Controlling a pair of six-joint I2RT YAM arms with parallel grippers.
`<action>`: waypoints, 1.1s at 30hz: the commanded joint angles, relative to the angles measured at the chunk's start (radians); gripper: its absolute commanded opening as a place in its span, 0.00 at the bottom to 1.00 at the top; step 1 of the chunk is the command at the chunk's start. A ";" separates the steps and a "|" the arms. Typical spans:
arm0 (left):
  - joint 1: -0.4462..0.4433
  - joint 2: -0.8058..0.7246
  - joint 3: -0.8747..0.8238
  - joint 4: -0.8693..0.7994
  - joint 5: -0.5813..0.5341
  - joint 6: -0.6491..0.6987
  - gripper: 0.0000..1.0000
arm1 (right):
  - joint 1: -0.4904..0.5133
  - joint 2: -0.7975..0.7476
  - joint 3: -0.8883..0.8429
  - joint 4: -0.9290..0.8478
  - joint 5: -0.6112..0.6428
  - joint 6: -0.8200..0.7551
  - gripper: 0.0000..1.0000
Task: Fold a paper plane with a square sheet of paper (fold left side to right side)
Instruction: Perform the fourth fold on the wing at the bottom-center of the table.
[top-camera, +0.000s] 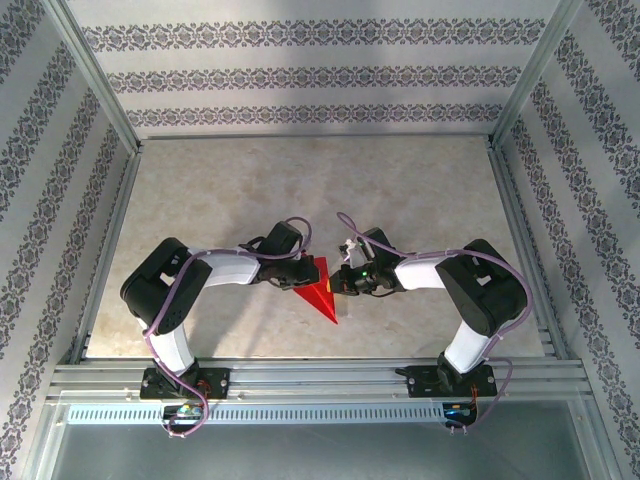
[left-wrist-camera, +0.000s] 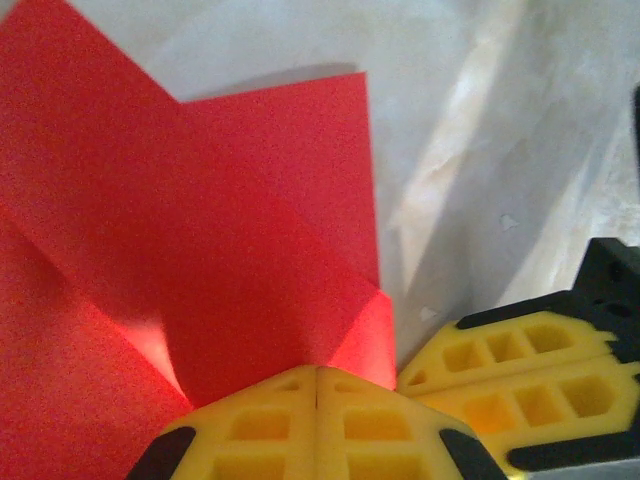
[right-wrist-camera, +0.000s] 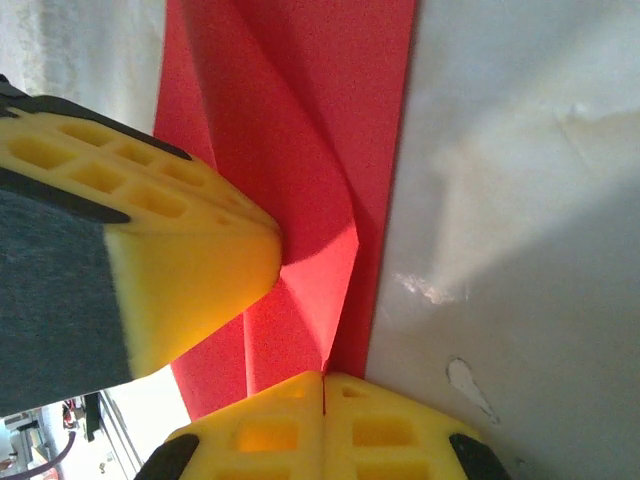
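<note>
The two arm bases sit bolted along the near edge of the table, and both arms bend inward so that their tips meet just beyond that edge, about midway between the left and right sides. There the square sheet of paper lies, bright red and partly folded, its pointed corner aimed at the near edge. The left hand is on the sheet's left side and the right hand on its right, close to each other with the paper between them. In the left wrist view the left hand's yellow fingers are pressed tight together, clenched on a raised flap of the red paper that runs straight into their seam. The right hand's yellow fingers sit just beside them. In the right wrist view the right hand is likewise clenched, its fingertips closed on a creased ridge of the sheet, while a yellow finger of the left hand presses against the paper just beyond. Past the hands the pale, marbled table stretches bare to its far edge, framed by metal rails and patterned walls.
</note>
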 joint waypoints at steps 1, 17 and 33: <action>0.004 0.013 -0.030 0.033 -0.013 -0.002 0.03 | 0.031 0.055 -0.007 -0.058 0.067 -0.036 0.00; 0.003 0.013 -0.128 0.105 -0.038 -0.036 0.00 | 0.010 -0.069 0.060 -0.067 0.012 0.011 0.15; 0.004 0.003 -0.121 0.073 -0.051 -0.021 0.00 | 0.007 -0.352 -0.032 -0.203 -0.117 0.059 0.00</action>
